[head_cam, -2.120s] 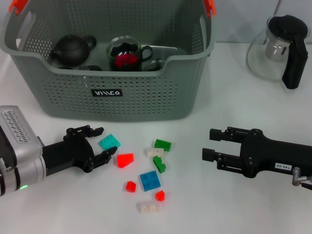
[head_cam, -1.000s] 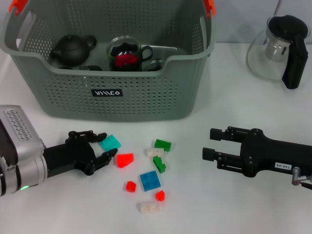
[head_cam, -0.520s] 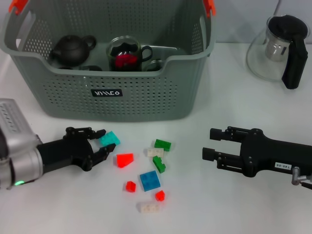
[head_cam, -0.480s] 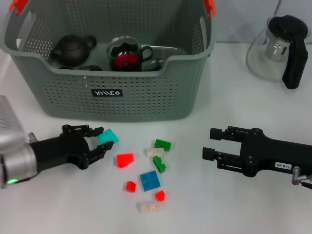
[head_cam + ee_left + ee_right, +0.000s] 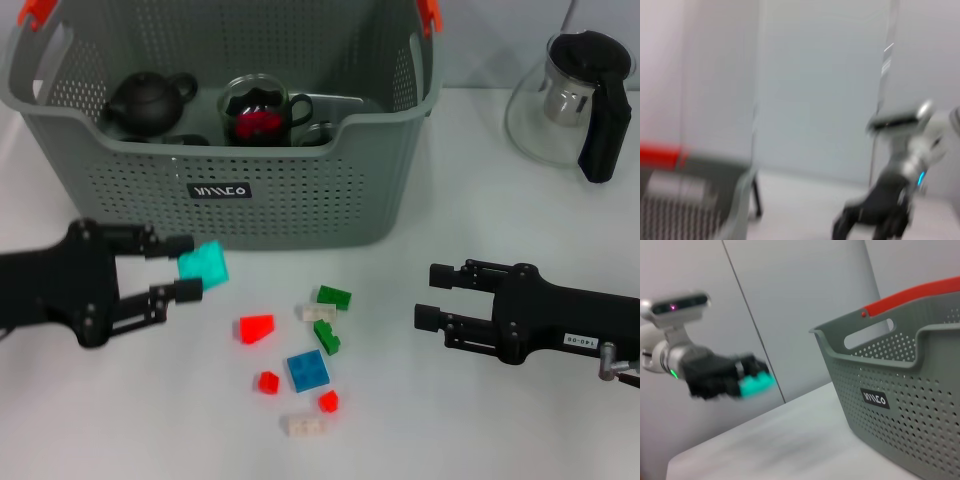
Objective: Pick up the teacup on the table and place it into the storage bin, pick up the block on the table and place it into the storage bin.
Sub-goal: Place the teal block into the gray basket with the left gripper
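My left gripper [image 5: 190, 268] is shut on a teal block [image 5: 203, 266] and holds it off the table, just in front of the storage bin [image 5: 380, 112]. In the right wrist view the same teal block [image 5: 756, 381] shows in the left gripper's fingers, off to the side of the grey bin [image 5: 900, 390]. A glass teacup [image 5: 262, 110] with red contents sits inside the bin next to a black teapot [image 5: 150, 97]. My right gripper [image 5: 425, 296] rests open and empty, low over the table on the right.
Several loose blocks lie on the table between the grippers: three red ones [image 5: 256, 328], two green ones [image 5: 334, 296], a blue one [image 5: 307, 371] and two white ones [image 5: 304, 424]. A glass pitcher [image 5: 575, 100] with a black handle stands at the back right.
My left gripper closed on the teal block, lifted it off the table and drew back to the left. The right arm has not moved.
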You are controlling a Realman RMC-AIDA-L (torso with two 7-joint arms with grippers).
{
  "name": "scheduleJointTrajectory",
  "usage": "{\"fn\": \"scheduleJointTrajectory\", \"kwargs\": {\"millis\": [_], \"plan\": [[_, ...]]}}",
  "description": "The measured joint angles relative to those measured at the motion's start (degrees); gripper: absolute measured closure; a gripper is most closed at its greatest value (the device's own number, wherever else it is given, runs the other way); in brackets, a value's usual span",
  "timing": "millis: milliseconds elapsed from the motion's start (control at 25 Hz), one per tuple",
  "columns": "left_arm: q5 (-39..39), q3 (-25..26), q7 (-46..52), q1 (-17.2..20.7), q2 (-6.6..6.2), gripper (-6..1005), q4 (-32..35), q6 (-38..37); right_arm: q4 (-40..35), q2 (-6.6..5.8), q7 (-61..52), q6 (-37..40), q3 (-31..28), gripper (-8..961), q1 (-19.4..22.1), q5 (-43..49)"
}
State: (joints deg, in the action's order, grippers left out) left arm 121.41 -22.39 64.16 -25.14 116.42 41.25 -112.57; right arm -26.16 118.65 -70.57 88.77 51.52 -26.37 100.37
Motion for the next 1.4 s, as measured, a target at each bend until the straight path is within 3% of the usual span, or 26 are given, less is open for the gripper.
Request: {"fn": "scheduleJointTrajectory", "kwargs": {"millis": [80, 200, 360, 520, 680, 800, 1000, 1200, 1400], "plan": [[-4.0, 0.8, 2.5, -2.5, -0.40, 581, 0.2, -3.7, 0.0, 0.00, 0.0, -0.2, 0.0, 279, 0.0, 0.0], [-7.0, 0.7, 4.4, -4.4, -0.28, 579, 0.3, -3.3, 0.0, 0.01, 0.0, -0.3, -0.1, 279, 0.0, 0.0], [-11.8, 1.2, 9.6, -8.5, 0.02, 575, 1.1, 0.1, 0.0, 0.09, 0.0, -0.4, 0.0, 279, -0.3, 0.0], [-13.7, -0.5, 17.0, -12.7, 0.07, 572, 5.0, 8.1, 0.2, 0.09, 0.0, -0.4, 0.1, 279, -0.3, 0.0], [-13.1, -9.0, 24.4, -14.9, -0.28, 569, 8.2, 20.2, 0.3, 0.10, 0.0, -0.4, 0.1, 279, -0.4, 0.0], [-11.7, -18.1, 32.0, -15.5, -0.42, 566, 12.0, 30.4, 0.1, 0.20, 0.0, -0.4, 0.0, 280, -0.5, 0.0], [-0.5, -29.2, 42.7, -16.9, 0.05, 562, 18.2, 42.1, 0.3, 0.25, 0.1, -0.6, -0.2, 280, -0.6, 0.0], [13.1, -34.5, 48.0, -18.8, 2.17, 558, 19.1, 50.7, 0.3, 0.31, 0.2, -0.8, -0.3, 280, -0.7, 0.0], [21.1, -35.3, 48.6, -19.1, 6.12, 554, 19.3, 57.5, 0.4, 0.35, 0.0, -1.2, -0.3, 280, -0.8, 0.0]]}}
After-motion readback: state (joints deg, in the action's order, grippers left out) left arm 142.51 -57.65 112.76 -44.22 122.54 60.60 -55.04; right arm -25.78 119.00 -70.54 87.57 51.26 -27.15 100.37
